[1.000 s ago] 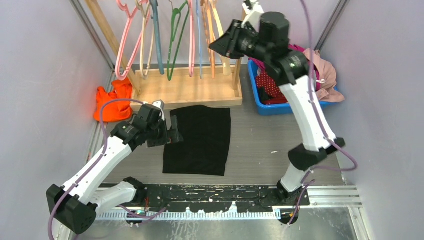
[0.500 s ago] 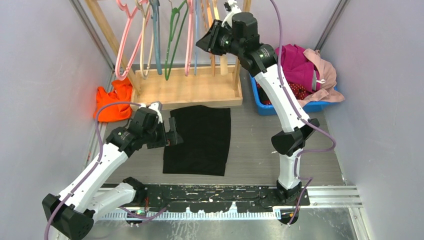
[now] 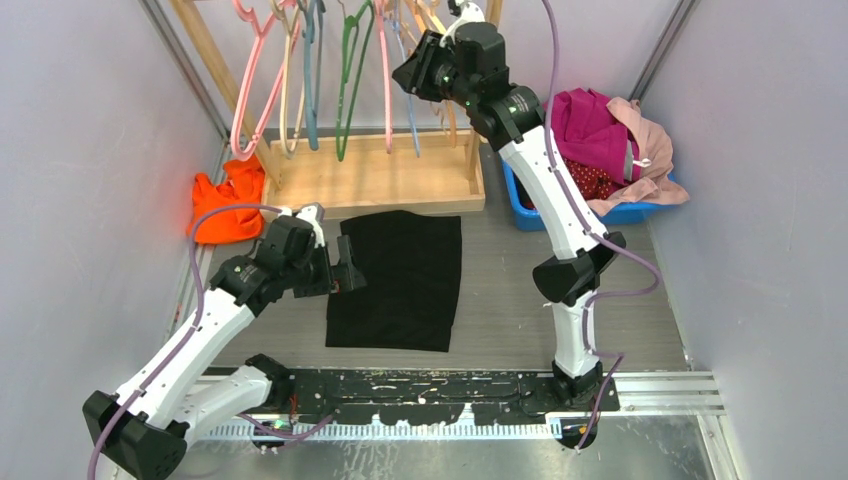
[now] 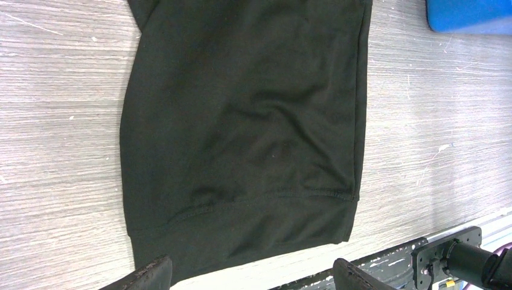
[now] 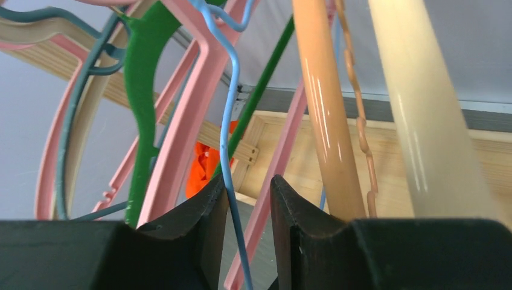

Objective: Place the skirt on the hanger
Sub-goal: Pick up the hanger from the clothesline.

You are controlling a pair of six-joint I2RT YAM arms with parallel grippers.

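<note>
The dark red dotted skirt lies in the blue bin at the back right, partly under other clothes. Thin pink hangers hang on the wooden rack. My right gripper is raised at the rack among the hangers. In the right wrist view its jaws stand narrowly apart, with a thin blue wire hanger in the gap against the left finger and a pink hanger just behind. My left gripper is open and empty above a black garment; its point in the left wrist view is.
A magenta garment and a pale pink one top the bin. An orange cloth lies at the left of the rack base. Green, tan and cream hangers crowd the rack.
My right arm moved a little further in among the hangers, which shifted. The left arm has hardly moved.
</note>
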